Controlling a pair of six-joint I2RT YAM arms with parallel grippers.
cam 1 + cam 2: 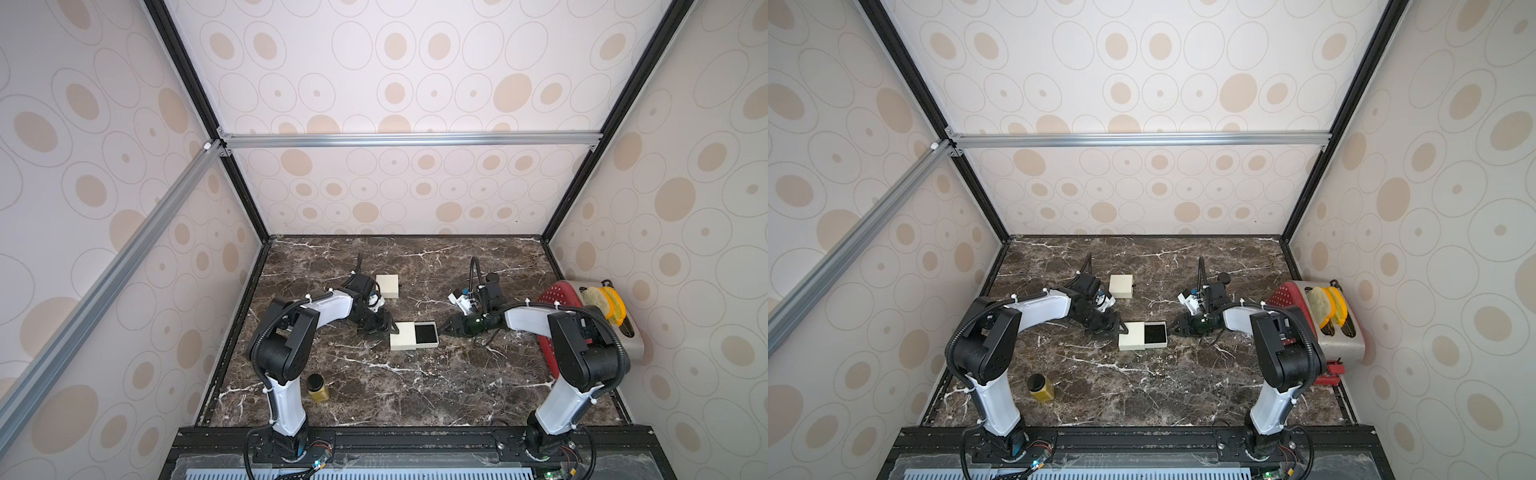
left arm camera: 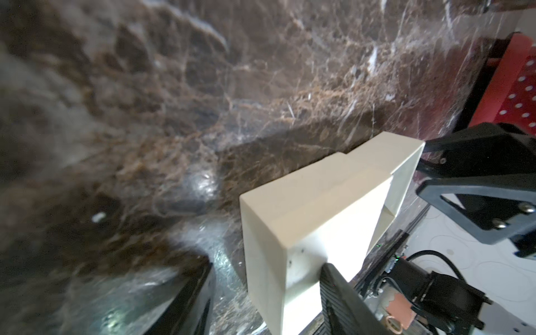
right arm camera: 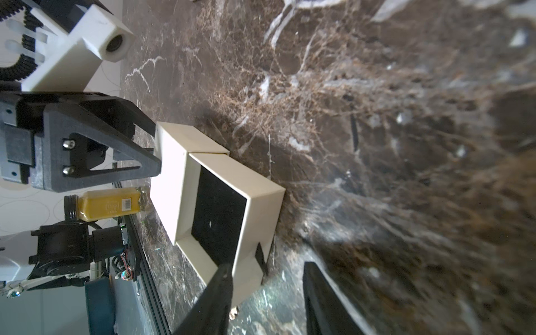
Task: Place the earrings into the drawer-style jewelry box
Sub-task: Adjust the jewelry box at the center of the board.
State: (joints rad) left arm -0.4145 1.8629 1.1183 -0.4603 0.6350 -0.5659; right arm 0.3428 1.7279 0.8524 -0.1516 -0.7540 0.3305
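The jewelry box [image 1: 402, 338] sits mid-way across the table [image 1: 415, 395], its drawer [image 1: 426, 333] pulled out toward 3 o'clock, so opening looks done. No earrings can be made out (a pale speck [image 3: 210, 224] inside is too small to name), so loading and shutting probably remain. The left claw [image 1: 392, 329], at the box's 9 o'clock, is spread, tips against its end. The right claw [image 1: 445, 327], at 3 o'clock, is also spread and grasps nothing.

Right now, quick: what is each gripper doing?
Left gripper: open, holding nothing; one finger at the box end.
Right gripper: open, holding nothing, at the pulled-out drawer.
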